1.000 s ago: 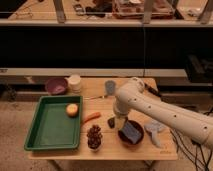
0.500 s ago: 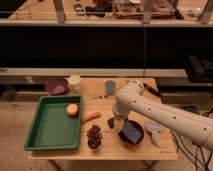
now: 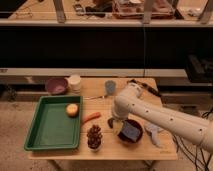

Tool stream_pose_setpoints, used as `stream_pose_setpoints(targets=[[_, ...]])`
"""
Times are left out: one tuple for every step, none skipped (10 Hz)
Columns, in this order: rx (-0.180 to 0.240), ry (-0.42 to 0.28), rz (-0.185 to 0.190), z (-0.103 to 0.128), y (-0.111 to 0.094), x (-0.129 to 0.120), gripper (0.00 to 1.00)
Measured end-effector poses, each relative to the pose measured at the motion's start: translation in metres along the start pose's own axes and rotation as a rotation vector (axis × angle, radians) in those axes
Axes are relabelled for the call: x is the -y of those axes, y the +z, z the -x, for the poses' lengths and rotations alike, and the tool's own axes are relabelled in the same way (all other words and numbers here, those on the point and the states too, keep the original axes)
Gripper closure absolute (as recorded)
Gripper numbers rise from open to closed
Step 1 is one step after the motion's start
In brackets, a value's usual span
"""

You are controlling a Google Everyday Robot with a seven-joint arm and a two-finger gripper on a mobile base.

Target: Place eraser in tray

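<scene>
A wooden table holds a green tray on its left side, and a round yellow fruit lies inside the tray by its right rim. A carrot lies just right of the tray, with a pine cone nearer the camera. The white arm reaches in from the right. Its gripper hangs low over the table between the carrot and a dark bowl, which holds a blue-grey pad. A purple bowl, a white container and a grey cup stand along the far edge.

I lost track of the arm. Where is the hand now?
Camera view, centre: the hand hangs between the carrot and the dark bowl, right of the tray.
</scene>
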Motion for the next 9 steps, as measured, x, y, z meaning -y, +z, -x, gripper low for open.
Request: stream_pose_setpoints(targets=[[0.003, -0.003, 0.001, -0.002, 0.002, 0.0, 0.2], [0.011, 0.002, 0.001, -0.003, 0.005, -0.001, 0.2], [0.018, 0.009, 0.0, -0.003, 0.005, -0.001, 0.2], [0.025, 0.017, 0.001, -0.001, 0.003, -0.003, 0.2], [0.024, 0.03, 0.005, 0.0, -0.004, -0.007, 0.2], [0.016, 0.041, 0.003, 0.0, -0.017, -0.012, 0.2], [0.01, 0.045, -0.001, 0.0, -0.023, -0.015, 0.2], [0.004, 0.046, -0.006, -0.001, -0.026, -0.017, 0.2], [0.0, 0.044, -0.014, -0.004, -0.027, -0.018, 0.2]])
